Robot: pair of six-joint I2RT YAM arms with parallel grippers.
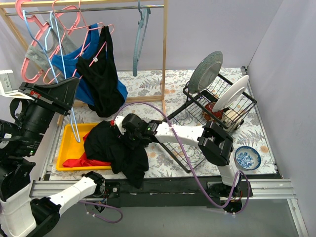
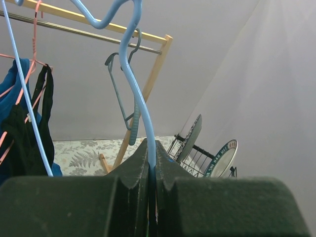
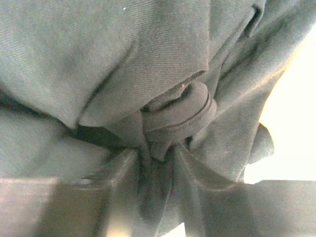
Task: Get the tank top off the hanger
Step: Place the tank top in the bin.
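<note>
Right wrist view is filled with dark knit. The right gripper [image 3: 157, 160] has its fingers pinched almost closed on a rolled hem or strap of the tank top [image 3: 123, 59], and soft cloth bulges round them. The garment looks light, limp and stretchy, so it should sag and drag rather than slide. A bunched strap or neckline edge probably gives the surest hold.

Left wrist view shows the left gripper [image 2: 152, 165] clamped tight on the wire of the blue hanger [image 2: 141, 106], which rises toward 12 o'clock.

From above, the garment lies heaped at the table's 7 o'clock, draped over the yellow tray [image 1: 66, 143] and a red cloth [image 1: 79, 162]. Whether any strap is looped over the hanger cannot be told, because folds hide it and the wire's lower end is too fine to read. Farther back, at 11 o'clock, other tops [image 1: 101, 74] hang from the rail [image 1: 98, 9].
</note>
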